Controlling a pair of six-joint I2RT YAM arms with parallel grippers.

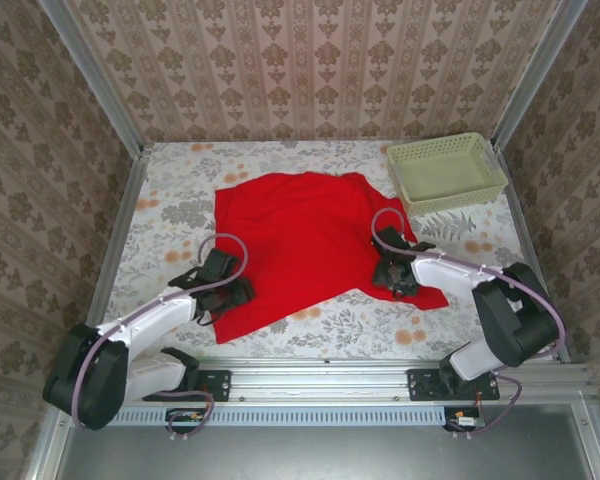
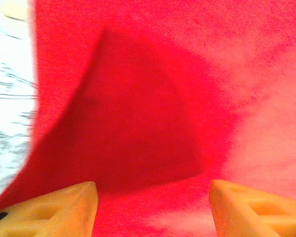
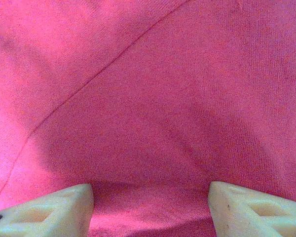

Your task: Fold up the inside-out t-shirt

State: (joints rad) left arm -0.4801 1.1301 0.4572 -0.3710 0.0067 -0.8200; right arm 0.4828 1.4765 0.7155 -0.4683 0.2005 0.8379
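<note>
While the red t-shirt (image 1: pixel 310 240) lies spread, left claw (image 2: pixel 153 202) and right claw (image 3: pixel 150 202) hang released above it

A pale green basket (image 1: pixel 450 202) with latticed sides sits at the far right corner of the tabletop (image 1: pixel 170 200). The tabletop is covered in a pale cloth printed with grey leaves and orange flowers. Beige damask wallpaper (image 1: pixel 310 70) lines the walls on the left, far and right sides. A metal post (image 1: pixel 93 75) stands at the far left corner, and a metal rail (image 1: pixel 320 380) runs along the near edge.
</note>
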